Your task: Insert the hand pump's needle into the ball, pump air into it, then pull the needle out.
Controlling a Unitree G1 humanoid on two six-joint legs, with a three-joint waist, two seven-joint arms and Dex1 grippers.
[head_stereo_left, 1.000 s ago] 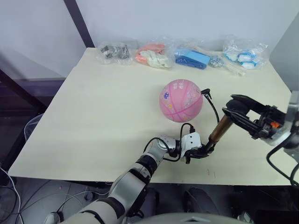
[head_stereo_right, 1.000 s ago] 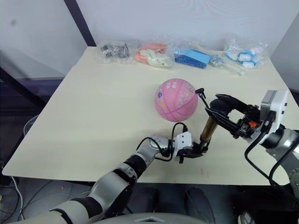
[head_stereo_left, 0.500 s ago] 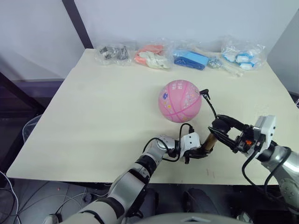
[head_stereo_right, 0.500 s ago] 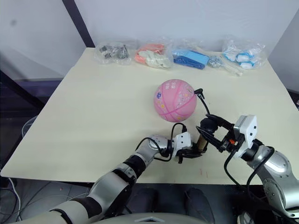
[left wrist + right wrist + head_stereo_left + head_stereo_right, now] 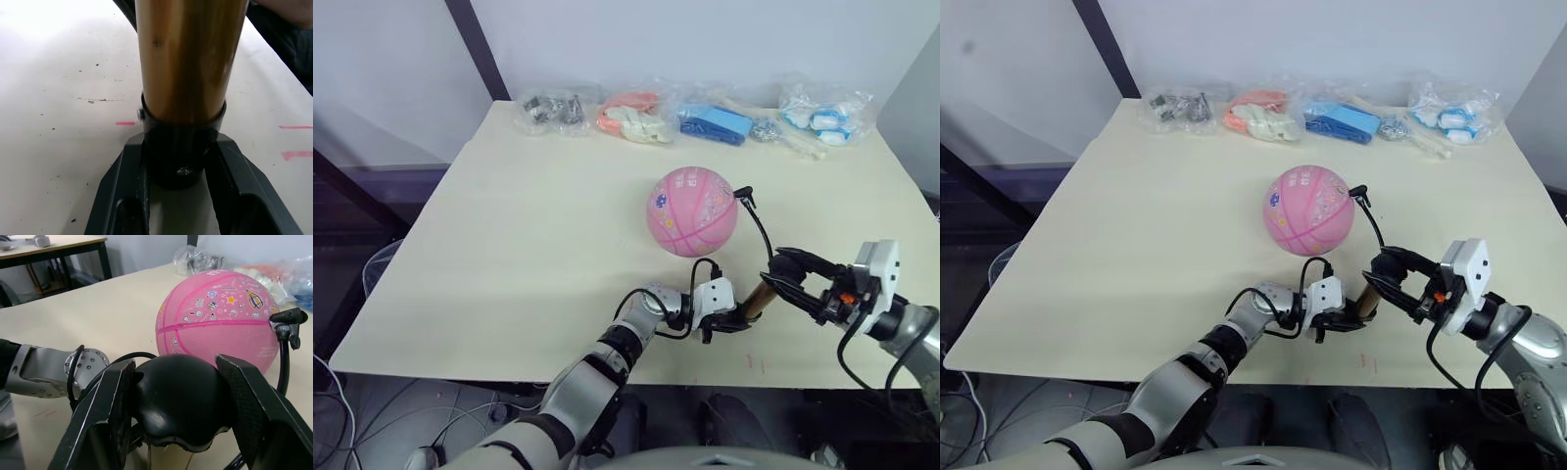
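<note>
Bronze-gold hand pump [image 5: 760, 298]: base cap clamped in my left gripper [image 5: 729, 319], black T-handle [image 5: 178, 404] pinched by my right gripper [image 5: 790, 277]. Pink rubber ball [image 5: 692, 211] mid-table, needle [image 5: 744, 195] seated at its side. Risk: off-axis push tilts barrel, drags hose, unseats needle.

A glossy bronze-gold metal pump barrel [image 5: 188, 58] is seen above a matt black plastic end cap [image 5: 180, 156]. The pink rubber ball [image 5: 220, 323] is finely pebbled, with printed motifs. The pale bench top [image 5: 538, 235] looks smooth and matt, faintly speckled. Crinkled clear plastic bags [image 5: 822, 110] appear shiny. The claw fingers [image 5: 254, 401] are matt black plastic.
</note>
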